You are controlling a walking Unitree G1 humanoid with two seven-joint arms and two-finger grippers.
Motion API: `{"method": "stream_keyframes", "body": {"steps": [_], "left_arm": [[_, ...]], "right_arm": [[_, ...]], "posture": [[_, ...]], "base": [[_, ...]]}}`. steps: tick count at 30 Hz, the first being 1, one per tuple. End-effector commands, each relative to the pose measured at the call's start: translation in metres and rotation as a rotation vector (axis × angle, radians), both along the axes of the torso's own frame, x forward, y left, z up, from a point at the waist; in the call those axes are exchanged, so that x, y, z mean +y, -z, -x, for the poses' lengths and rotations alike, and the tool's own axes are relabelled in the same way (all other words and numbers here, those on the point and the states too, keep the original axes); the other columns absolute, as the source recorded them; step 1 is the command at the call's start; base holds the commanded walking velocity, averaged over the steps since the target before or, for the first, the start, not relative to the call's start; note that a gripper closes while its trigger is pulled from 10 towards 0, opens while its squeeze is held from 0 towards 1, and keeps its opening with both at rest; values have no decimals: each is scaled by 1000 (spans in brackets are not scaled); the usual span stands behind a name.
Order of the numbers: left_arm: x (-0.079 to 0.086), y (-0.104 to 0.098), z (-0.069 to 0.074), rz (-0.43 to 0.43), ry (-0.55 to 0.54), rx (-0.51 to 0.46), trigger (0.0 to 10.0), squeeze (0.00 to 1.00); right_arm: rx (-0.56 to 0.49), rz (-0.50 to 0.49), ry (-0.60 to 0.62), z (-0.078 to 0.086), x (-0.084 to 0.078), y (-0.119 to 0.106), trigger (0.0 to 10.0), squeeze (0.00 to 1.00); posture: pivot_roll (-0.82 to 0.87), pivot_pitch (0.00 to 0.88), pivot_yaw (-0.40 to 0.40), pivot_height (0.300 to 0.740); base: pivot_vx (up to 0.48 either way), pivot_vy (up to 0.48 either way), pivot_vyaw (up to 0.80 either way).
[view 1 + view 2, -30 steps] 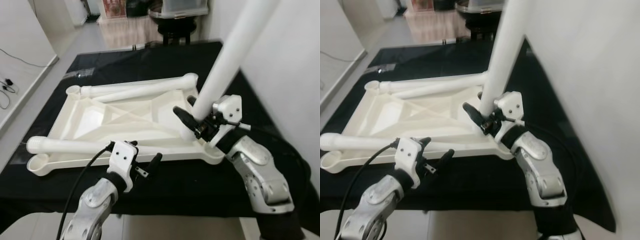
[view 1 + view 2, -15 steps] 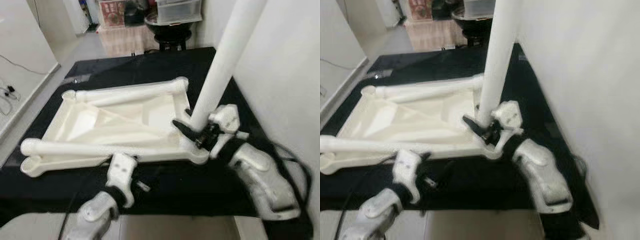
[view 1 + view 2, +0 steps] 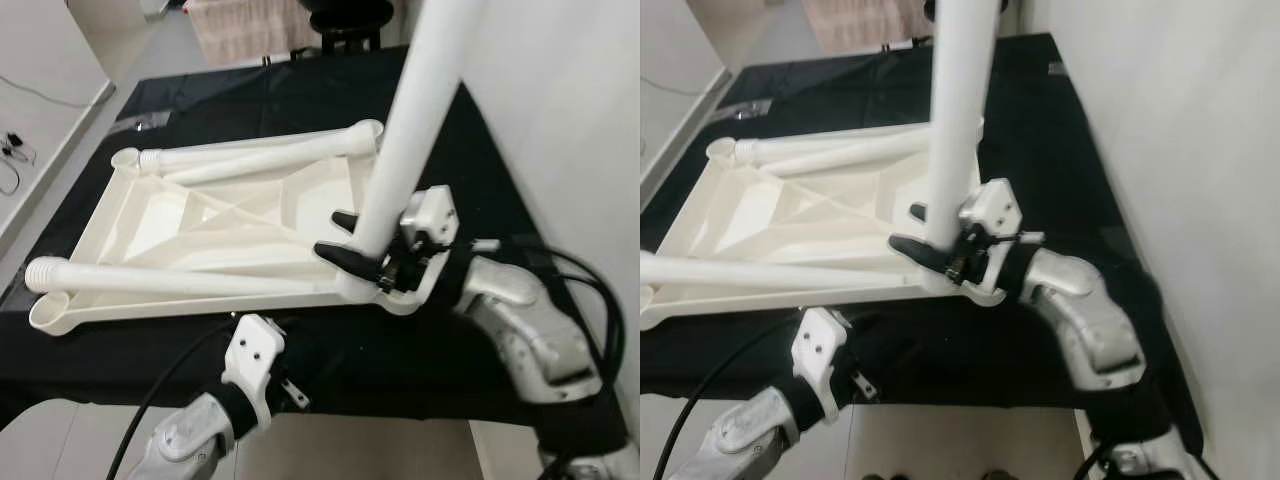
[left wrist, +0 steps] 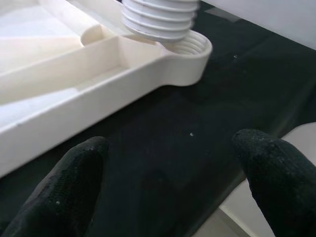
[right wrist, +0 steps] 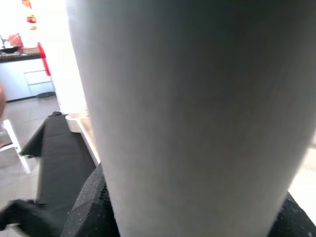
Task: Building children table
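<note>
Right gripper (image 3: pixel 358 243) clamped a white table leg (image 3: pixel 405 140) upright just above the near right corner socket of the upturned tabletop (image 3: pixel 215 235).
No writing was readable. Since a second earlier, the left gripper (image 4: pixel 173 187) had moved closer to the black mat's (image 3: pixel 420 350) edge, fingers spread, holding nothing.

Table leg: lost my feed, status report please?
Right end effector clamps upright table leg at tabletop corner. Left end effector open, idle. Nothing blocking.
</note>
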State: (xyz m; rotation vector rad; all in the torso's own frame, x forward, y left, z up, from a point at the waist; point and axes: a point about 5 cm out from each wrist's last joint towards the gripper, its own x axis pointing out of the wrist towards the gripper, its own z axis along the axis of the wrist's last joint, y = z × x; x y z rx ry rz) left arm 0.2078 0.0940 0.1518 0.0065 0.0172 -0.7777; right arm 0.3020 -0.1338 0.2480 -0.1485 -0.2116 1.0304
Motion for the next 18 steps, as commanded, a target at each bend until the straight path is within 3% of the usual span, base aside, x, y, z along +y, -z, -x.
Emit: {"method": "stream_keyframes", "body": {"steps": [1,5,9,12,17,18], "left_arm": [[2,2,7,-13,12,23,10000,0],[0,-2,16,-55,60,-2,10000,0],[-3,-7,26,-172,142,-85,10000,0],[0,-10,22,-166,111,-87,10000,0],[3,-10,19,-176,86,-99,10000,0],[8,-11,12,-191,41,-115,10000,0]], "right_arm": [[25,-10,-34,-3,-7,1,10000,0],[51,4,-65,-7,-31,-3,10000,0],[52,5,-92,-9,-52,-15,10000,0],[38,11,-134,-7,-65,-23,10000,0],[45,28,-156,-4,-66,-23,10000,0],[72,81,-228,2,-67,-18,10000,0]], "posture": [[-76,317,72,740],[-65,344,81,740],[-57,371,92,740],[-55,380,97,740],[-56,386,101,740],[-58,388,103,740]], "base": [[0,0,0],[0,0,0],[0,0,0],[0,0,0],[0,0,0],[0,0,0]]}}
